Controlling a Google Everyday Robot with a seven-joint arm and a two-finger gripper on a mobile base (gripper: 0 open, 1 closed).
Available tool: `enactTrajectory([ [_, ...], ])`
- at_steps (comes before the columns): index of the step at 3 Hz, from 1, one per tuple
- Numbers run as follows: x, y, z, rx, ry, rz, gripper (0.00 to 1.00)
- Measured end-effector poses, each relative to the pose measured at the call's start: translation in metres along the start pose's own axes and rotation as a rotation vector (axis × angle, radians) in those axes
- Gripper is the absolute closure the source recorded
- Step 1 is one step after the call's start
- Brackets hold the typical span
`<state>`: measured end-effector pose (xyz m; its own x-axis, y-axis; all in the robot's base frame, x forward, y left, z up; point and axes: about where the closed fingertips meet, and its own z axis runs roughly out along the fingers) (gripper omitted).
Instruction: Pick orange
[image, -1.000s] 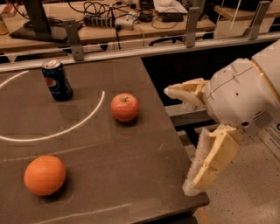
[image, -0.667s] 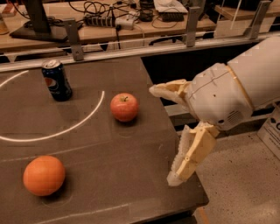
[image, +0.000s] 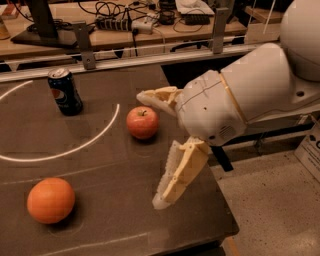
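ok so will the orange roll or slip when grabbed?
Round and resting free on the flat table, the orange would probably roll if nudged off-centre. Its matte skin likely grips well. The gripper hangs open near the apple, well right of the orange.

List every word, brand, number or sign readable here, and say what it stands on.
Nothing can be quoted.
On the blue can: round red, white and blue logo; lettering too blurred to read.
On the white box at the right edge: dark mark, cut off, unreadable.
On the hand, open over the table beside the apple: none.
On the orange: none.
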<state>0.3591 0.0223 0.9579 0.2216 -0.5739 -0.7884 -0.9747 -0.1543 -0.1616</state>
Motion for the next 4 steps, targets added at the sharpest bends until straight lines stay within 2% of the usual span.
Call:
enactTrajectory([
  [1,-0.006,-0.003,0.057,-0.014,-0.022,0.017,0.00],
  [2,-0.006,-0.007,0.059,0.003,-0.020,0.019,0.00],
  [3,-0.011,-0.009,0.070,-0.001,-0.048,-0.005,0.00],
  [4,-0.020,-0.016,0.096,-0.036,-0.111,-0.040,0.00],
])
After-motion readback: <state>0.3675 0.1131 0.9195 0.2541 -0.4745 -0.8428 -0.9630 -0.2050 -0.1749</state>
